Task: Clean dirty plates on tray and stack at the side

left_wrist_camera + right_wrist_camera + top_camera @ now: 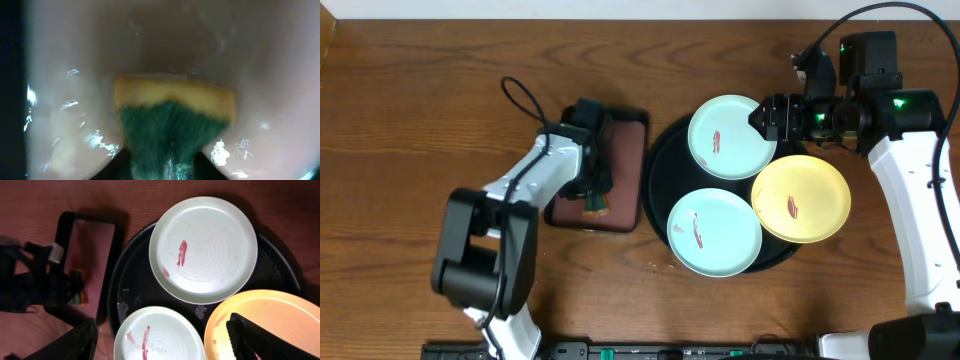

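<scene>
No part of the task is judged complete. All 3 plates are located on the black tray (662,170), which is positioned in the right half of the tabletop (420,80), midway between the far and near edges. No plate is found stacked beside it. 3 plates remain to be cleaned and stacked.

The far mint plate (735,140) is marked with 1 short red-brown smear left of its centre. The near mint plate (715,235) carries a thin streak of the same colour, with a pinkish patch near its rim visible in the right wrist view. The yellow plate (805,195), nearest the right edge, is smeared near its centre and overlaps the tray rim.

The left gripper (592,195) is positioned over the small brown tray (625,150), left of the black tray, directly at a yellow-and-green sponge (172,125). Whether the sponge is clamped cannot be determined. The right gripper (162,325) is held above the far mint plate's right rim, fingers spread wide, with nothing between them.
</scene>
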